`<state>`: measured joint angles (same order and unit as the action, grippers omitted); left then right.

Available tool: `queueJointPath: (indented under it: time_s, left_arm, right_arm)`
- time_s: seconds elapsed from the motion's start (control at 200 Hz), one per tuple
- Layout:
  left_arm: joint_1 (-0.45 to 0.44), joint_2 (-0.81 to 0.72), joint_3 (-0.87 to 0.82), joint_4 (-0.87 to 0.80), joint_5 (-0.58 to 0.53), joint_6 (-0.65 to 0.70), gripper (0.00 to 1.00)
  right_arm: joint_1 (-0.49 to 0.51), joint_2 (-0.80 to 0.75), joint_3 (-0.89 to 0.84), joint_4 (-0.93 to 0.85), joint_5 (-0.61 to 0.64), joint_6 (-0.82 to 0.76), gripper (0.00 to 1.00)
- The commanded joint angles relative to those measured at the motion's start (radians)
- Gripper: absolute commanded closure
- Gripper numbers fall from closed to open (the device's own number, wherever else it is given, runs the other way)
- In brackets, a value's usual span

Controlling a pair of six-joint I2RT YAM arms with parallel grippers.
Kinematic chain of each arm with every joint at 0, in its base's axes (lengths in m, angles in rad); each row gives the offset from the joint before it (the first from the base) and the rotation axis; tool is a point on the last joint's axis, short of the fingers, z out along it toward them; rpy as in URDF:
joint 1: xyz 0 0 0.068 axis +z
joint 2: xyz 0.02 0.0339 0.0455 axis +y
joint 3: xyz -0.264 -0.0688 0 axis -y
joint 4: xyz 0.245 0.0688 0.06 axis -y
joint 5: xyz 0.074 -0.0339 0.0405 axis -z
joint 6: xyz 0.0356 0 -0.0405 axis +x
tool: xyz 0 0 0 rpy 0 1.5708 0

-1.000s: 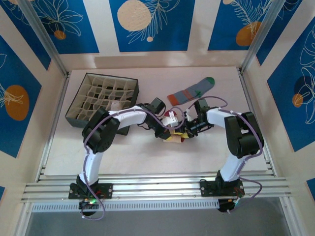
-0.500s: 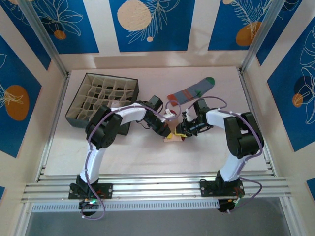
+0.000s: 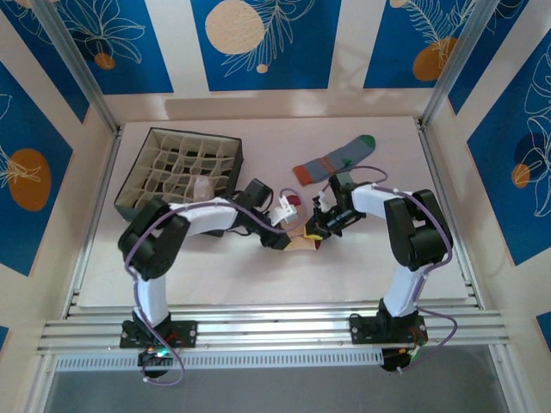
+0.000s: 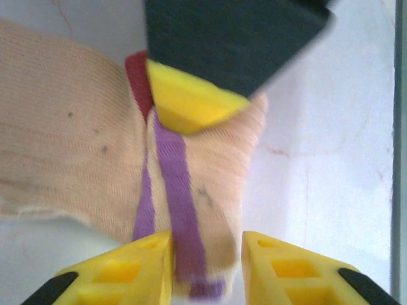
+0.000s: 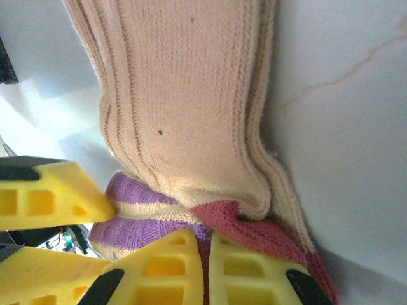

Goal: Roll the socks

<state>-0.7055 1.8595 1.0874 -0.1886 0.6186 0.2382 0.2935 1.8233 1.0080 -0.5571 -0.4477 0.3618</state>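
Note:
The peach sock (image 3: 303, 245) with maroon and purple stripes lies bunched at the table's middle, between both grippers. My left gripper (image 3: 287, 236) is open. In the left wrist view its yellow fingers (image 4: 143, 267) straddle the striped cuff of the peach sock (image 4: 210, 171), with a small gap on the right side. My right gripper (image 3: 315, 230) is shut on the sock's maroon part (image 5: 267, 232), which is pinched between its fingertips (image 5: 181, 264). The grey-blue sock (image 3: 334, 159) with a green toe lies flat behind them.
A grey divider box (image 3: 155, 142) stands at the back left, with a pale rolled sock (image 3: 203, 185) in one of its cells. Metal posts and patterned walls enclose the table (image 3: 370, 267).
The left arm's elbow has swung down and to the left, uncovering the rolled sock in the box. The left gripper and the peach sock have shifted slightly left.

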Motion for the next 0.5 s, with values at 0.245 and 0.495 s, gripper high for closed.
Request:
queueJointPath:
  time_s: [0.245,0.495]
  left_arm:
    - [-0.154,-0.260,-0.305,0.465,-0.291,0.443,0.58]
    - [-0.216,-0.181,-0.294,0.524,-0.456,0.547,0.56]
  right_arm:
    - [0.022,0.068,0.042,-0.115,0.084,-0.050,1.00]
    - [0.033,0.097,0.079,-0.152,0.075,-0.068,1.00]
